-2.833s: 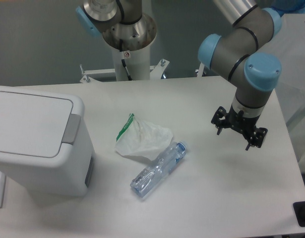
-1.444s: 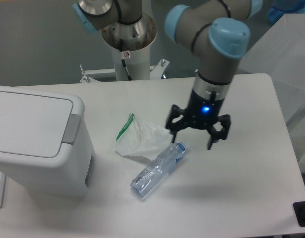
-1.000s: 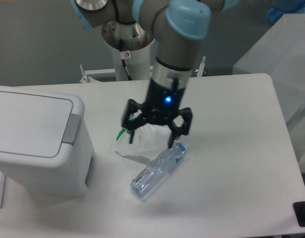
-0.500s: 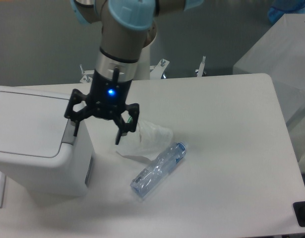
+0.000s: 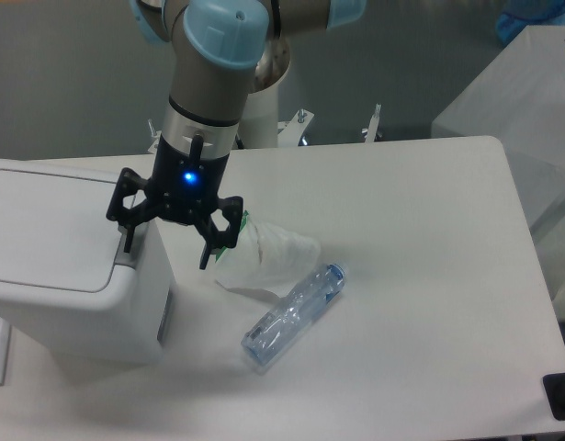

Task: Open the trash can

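Shifted since the frame half a second back: black two-finger gripper [image 5: 166,246], carried a little further toward 9 o'clock, its left finger now over the grey tab at the right edge of the bin lid where before it hung just off that edge; all table items unmoved. Gripper: fingers spread wide, pointing down, nothing held between them; blue indicator light lit on the wrist body; one fingertip [image 5: 127,243] at the tab, contact not determinable, the other fingertip [image 5: 205,261] in front of the bin's right wall, near the crumpled bag. Arm: grey tubular link with a light blue joint cap, descending from 12 o'clock. Large white boxy plastic trash can [image 5: 75,296] with rounded corners: stands at 9 o'clock on the table, front-left portion of the surface, flat white lid down and closed, grey rectangular push tab [image 5: 126,254] on the lid's right edge, partly hidden by the gripper. Crumpled white plastic bag with green edge [image 5: 268,257]: table centre, just beside the trash can at its 3 o'clock. Clear empty plastic bottle with blue cap [image 5: 294,313]: lying on its side at 5 o'clock from the bag, touching or overlapping the bag's lower edge, cap end toward 2 o'clock. White rectangular table [image 5: 420,303]: bears all listed items.
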You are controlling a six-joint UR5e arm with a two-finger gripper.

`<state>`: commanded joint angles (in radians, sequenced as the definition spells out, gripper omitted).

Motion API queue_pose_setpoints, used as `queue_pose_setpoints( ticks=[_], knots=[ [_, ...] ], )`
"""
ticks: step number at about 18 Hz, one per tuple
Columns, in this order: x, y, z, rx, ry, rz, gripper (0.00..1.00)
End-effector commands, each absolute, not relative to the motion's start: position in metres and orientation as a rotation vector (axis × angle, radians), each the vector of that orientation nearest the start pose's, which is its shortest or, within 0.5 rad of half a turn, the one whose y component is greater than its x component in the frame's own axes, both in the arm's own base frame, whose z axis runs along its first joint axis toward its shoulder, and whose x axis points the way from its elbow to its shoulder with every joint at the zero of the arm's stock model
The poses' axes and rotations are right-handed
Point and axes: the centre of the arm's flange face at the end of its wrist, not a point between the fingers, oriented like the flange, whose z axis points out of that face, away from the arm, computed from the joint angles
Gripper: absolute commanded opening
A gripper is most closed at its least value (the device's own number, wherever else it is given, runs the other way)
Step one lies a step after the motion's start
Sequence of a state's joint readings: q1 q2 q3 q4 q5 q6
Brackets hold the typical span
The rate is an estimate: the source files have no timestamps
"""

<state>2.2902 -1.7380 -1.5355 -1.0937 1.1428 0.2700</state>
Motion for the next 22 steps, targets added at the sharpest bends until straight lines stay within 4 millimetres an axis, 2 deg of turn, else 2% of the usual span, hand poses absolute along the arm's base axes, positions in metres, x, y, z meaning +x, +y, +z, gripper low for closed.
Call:
queue_pose_setpoints(
  ticks=[9, 22],
  knots=[
    [-0.2515, 0.5503, 0.4718, -2.595, -0.475, -0.285, 1.0],
    [-0.2515, 0.5503, 0.4722, -2.595, -0.486, -0.289, 1.0]
  ],
)
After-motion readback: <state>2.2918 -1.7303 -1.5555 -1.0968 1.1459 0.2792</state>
